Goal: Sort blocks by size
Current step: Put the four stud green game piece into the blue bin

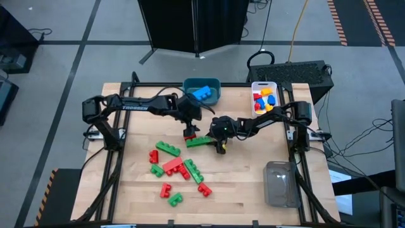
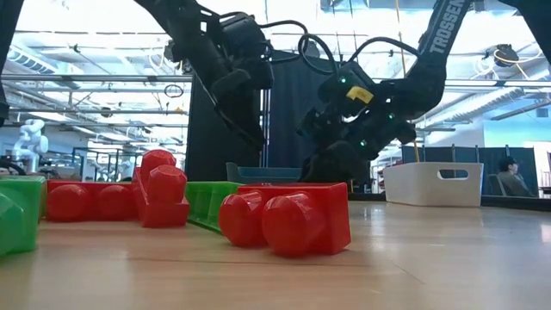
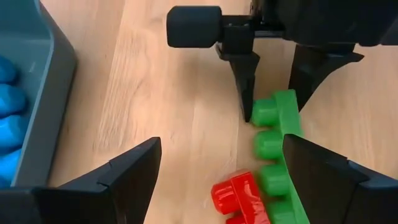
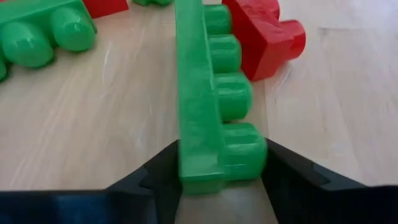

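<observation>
Long green block [image 4: 214, 99] — end between right gripper [image 4: 217, 177] jaws.

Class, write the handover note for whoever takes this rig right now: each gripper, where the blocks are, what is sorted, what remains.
Right gripper: fingers on both sides of the end of the long green block lying on the table; firm grip not confirmed.
Left gripper: open, hovering over the same block's other end, beside a small red block.
Done: blue blocks in the teal bin; mixed small blocks in the white bin.
Left: the long green block and the red and green blocks loose on the table. The clear bin looks empty.
</observation>
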